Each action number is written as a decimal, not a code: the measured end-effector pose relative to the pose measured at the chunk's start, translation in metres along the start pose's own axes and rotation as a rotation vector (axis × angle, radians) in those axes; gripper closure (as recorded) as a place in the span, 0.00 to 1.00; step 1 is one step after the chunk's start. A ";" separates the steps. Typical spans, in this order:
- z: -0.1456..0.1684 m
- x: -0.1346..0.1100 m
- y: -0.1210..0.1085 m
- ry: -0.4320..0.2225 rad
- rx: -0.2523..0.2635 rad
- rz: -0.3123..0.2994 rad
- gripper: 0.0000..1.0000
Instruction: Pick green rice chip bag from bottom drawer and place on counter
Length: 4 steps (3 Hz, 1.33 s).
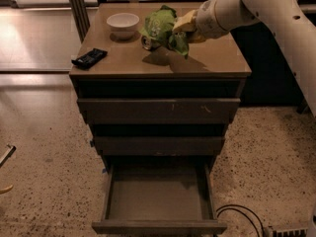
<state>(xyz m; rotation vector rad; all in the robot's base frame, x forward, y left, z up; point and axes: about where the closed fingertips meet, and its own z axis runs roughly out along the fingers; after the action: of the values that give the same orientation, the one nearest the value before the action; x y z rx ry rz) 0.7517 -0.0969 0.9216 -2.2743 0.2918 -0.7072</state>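
Observation:
The green rice chip bag (160,26) is crumpled and bright green. It hangs in my gripper (180,27) just above the counter (197,60), near its back middle, and casts a shadow on the top. My gripper is shut on the bag's right side; my white arm reaches in from the upper right. The bottom drawer (158,196) stands pulled out and holds nothing I can see.
A white bowl (123,23) sits at the counter's back left. A flat black packet (89,58) lies at the left edge. A whitish crushed can (146,42) is mostly hidden behind the bag. The two upper drawers are closed. A black cable (242,216) lies on the floor at the right.

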 end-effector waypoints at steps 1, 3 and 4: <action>0.018 -0.002 0.014 -0.032 -0.025 0.012 1.00; 0.034 -0.002 0.042 -0.067 -0.034 0.081 0.58; 0.034 -0.002 0.043 -0.068 -0.034 0.083 0.35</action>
<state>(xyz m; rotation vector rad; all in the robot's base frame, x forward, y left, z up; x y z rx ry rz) 0.7696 -0.1070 0.8708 -2.2988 0.3656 -0.5858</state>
